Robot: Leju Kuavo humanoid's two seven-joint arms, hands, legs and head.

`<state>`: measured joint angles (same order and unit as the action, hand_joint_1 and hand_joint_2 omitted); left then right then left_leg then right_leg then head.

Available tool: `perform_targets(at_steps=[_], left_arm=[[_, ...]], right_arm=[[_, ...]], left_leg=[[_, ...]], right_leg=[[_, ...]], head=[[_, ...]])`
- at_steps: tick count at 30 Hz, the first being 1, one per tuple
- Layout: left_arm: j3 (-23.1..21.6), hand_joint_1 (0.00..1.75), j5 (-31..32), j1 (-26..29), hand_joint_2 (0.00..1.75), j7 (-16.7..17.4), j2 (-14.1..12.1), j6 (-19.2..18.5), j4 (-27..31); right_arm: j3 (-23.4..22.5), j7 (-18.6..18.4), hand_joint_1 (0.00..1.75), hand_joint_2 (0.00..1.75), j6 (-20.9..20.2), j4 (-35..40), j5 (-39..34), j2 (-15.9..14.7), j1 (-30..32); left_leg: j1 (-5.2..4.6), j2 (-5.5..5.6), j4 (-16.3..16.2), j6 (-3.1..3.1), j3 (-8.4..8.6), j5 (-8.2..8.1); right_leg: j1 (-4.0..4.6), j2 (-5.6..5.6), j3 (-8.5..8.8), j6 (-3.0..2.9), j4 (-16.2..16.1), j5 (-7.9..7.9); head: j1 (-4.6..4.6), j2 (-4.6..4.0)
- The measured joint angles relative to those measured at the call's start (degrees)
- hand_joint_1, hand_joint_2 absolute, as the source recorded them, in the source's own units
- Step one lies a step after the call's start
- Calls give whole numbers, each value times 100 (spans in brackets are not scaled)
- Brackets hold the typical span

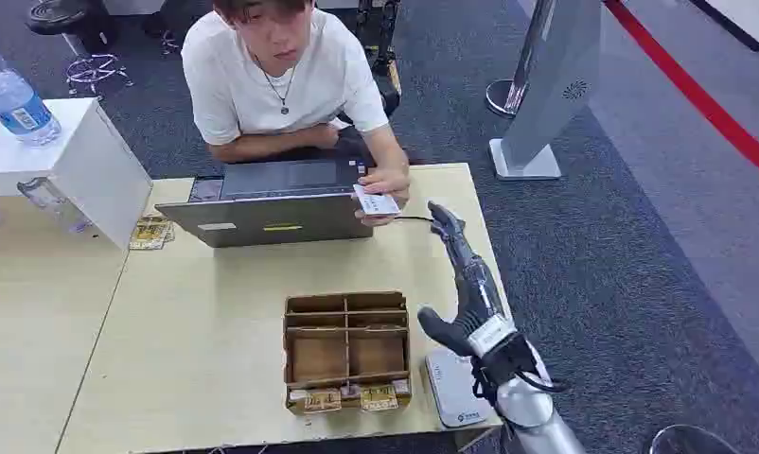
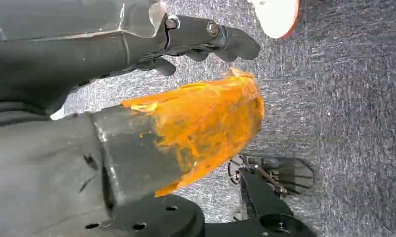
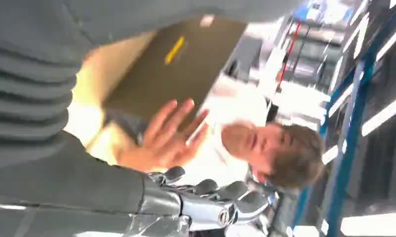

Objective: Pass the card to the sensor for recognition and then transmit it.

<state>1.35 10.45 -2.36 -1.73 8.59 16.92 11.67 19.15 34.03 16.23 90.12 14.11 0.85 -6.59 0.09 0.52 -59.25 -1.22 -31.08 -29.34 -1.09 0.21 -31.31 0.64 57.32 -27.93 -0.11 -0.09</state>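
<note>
A person across the table holds the white card (image 1: 376,201) in a hand (image 1: 391,182) beside the grey laptop (image 1: 272,216). My right hand (image 1: 466,284) reaches over the table's right side toward that card, fingers straight and apart, nothing in it, a short gap short of the card. The white flat sensor (image 1: 454,388) lies on the table's front right corner, under my right wrist. In the right wrist view my fingers (image 3: 211,205) lie below the person's hand (image 3: 166,136). My left hand (image 2: 206,39) hangs over grey carpet, holding nothing.
A cardboard box (image 1: 347,352) with compartments stands at the table's front, left of the sensor. A white cabinet (image 1: 82,156) with a water bottle (image 1: 14,104) on it stands at the left. The table's right edge (image 1: 485,236) borders grey carpet.
</note>
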Motion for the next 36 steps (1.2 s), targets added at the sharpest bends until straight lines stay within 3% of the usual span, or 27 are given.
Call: perform_targets(at_steps=[5, 11, 18, 19, 22, 24, 28, 32, 36], left_arm=[[-2, 0, 90, -4, 0, 39, 0, -57, -2], [-2, 0, 188, -4, 0, 92, 0, -105, -2], [-2, 0, 315, -1, 0, 168, 2, -162, -2], [-2, 0, 330, -2, 0, 171, 2, -166, -2], [-2, 0, 363, -2, 0, 179, 4, -175, -2], [-2, 0, 391, -2, 0, 184, 7, -190, -2], [-2, 0, 411, -2, 0, 190, 11, -199, -2], [-2, 0, 415, -1, 0, 188, 30, -249, -2], [-2, 0, 424, -2, 0, 168, 61, -254, -2]], right_arm=[[242, -223, 0, 175, 1215, -2, 1597, 4, -284], [457, -759, 0, 175, 2252, -127, 3758, 11, -502], [158, -948, 0, 175, 2326, -208, 6288, 334, -529], [107, -1085, 0, 175, 2326, -205, 6543, 367, -531], [138, -2003, 0, 175, 2329, -199, 7298, 354, -593], [247, -2471, 0, 175, 2329, -199, 7474, 280, -668], [444, -2953, 0, 175, 2329, -192, 7487, 54, -818], [743, -3547, 0, 175, 2329, -162, 7487, -362, -1038], [964, -3746, 0, 175, 2331, -142, 7487, -655, -1196]], left_leg=[[0, 0, 0, 0, 2, 0], [0, 0, 0, 0, 1, 0], [1, 0, 0, 0, 1, 0], [1, 0, 0, 0, 0, 0], [0, -1, 0, 0, 1, 0], [0, -1, -1, 0, 1, 0], [-1, -1, -3, 0, 1, 0], [-1, 0, -3, 0, 0, 0], [-1, 1, -4, 0, 1, 0]], right_leg=[[0, 0, -1, 0, 1, 0], [0, 1, -1, 0, 1, 0], [0, 0, -1, 0, 2, 0], [0, 0, -1, 0, 2, 0], [0, 1, -1, 0, 2, 0], [0, 1, -1, 0, 1, 1], [-1, 1, -1, 2, 1, 2], [-1, 1, -1, 2, 1, 3], [-1, 0, -1, 2, 1, 3]], head=[[0, 0], [0, 0], [0, 0], [0, 0], [0, 0], [0, 0], [0, 0], [0, 0], [0, 0]])
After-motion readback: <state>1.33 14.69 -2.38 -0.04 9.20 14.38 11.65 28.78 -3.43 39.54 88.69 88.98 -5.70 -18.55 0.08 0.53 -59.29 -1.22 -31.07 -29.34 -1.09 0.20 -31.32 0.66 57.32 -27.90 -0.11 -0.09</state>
